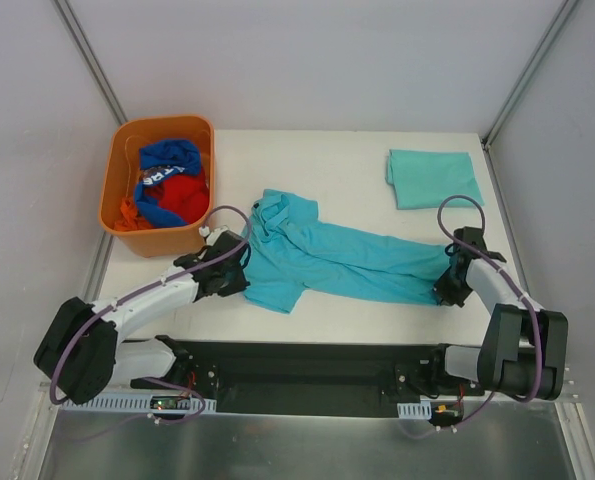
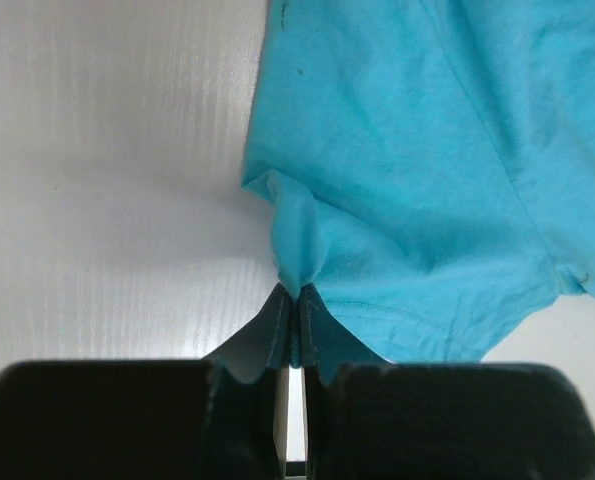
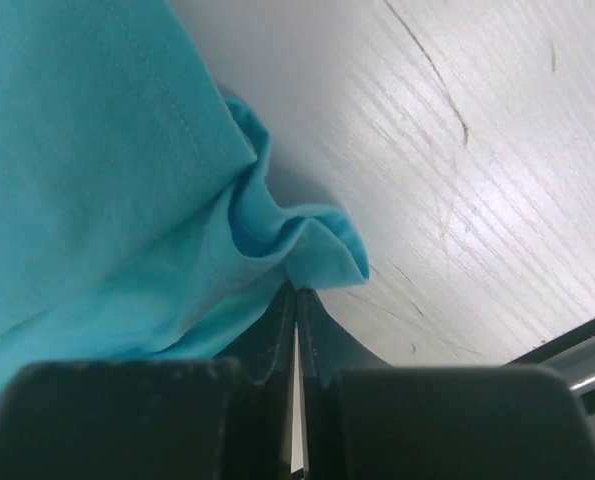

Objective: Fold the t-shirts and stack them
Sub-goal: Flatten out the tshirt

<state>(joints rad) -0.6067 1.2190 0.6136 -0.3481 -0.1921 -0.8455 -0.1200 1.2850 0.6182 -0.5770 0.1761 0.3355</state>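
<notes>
A turquoise t-shirt (image 1: 327, 258) lies stretched across the table between the two arms, bunched lengthwise, collar toward the left. My left gripper (image 1: 239, 266) is shut on its left edge; in the left wrist view the jaws (image 2: 296, 296) pinch a fold of the t-shirt (image 2: 427, 170). My right gripper (image 1: 445, 285) is shut on its right end; in the right wrist view the jaws (image 3: 298, 290) pinch a puckered hem of the t-shirt (image 3: 97, 170). A second teal t-shirt (image 1: 429, 177) lies folded flat at the back right.
An orange bin (image 1: 120, 190) at the back left holds a royal-blue garment with white lettering (image 1: 167, 160) and red and orange garments (image 1: 182, 197). White walls close in the table. A black rail (image 1: 307, 360) runs along the near edge.
</notes>
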